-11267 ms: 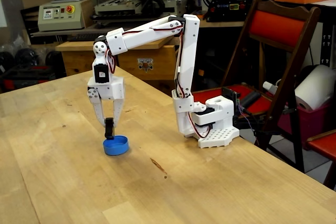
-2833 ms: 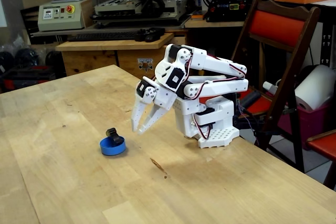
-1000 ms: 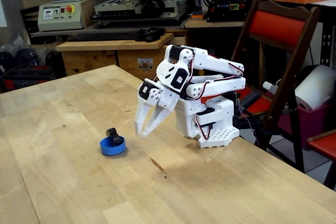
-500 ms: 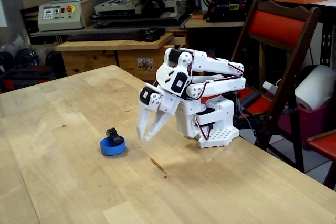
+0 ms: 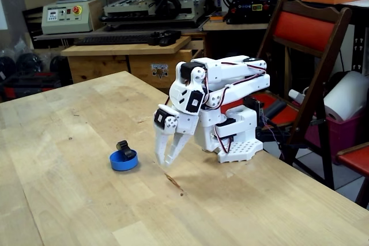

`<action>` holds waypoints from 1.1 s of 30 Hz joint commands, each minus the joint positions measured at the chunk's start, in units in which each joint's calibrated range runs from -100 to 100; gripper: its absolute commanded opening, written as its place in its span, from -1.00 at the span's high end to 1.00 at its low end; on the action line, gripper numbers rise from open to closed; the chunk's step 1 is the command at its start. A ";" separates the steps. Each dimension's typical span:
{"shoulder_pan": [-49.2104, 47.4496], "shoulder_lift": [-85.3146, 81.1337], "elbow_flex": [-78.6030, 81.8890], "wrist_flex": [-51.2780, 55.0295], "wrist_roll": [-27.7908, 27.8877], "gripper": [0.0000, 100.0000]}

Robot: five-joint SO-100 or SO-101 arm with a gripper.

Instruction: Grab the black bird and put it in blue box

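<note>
In the fixed view the black bird point(image 5: 122, 148) rests in the blue box point(image 5: 124, 161), a shallow round dish on the wooden table; the bird leans over the dish's far rim. My white gripper point(image 5: 164, 162) hangs to the right of the dish, fingertips pointing down just above the tabletop, well apart from bird and dish. Its fingers are slightly parted and hold nothing. The arm is folded low over its white base point(image 5: 233, 142).
A dark mark point(image 5: 173, 182) on the table point(image 5: 69, 211) lies just below the gripper. A red folding chair point(image 5: 305, 44) stands right of the base. Workbenches with machines fill the background. The table's right edge runs close behind the base.
The arm has folded lower and the gripper has swung down and a little right, away from the dish. Bird and dish have not moved in the last few seconds.
</note>
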State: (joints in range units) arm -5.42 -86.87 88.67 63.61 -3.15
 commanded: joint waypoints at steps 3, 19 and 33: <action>-0.65 6.04 -6.46 -0.69 0.05 0.91; -0.80 -5.60 -5.93 -0.53 0.05 0.91; -0.58 -13.05 -0.44 2.24 -0.29 0.91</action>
State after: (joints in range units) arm -5.93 -99.66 88.93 64.65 -3.15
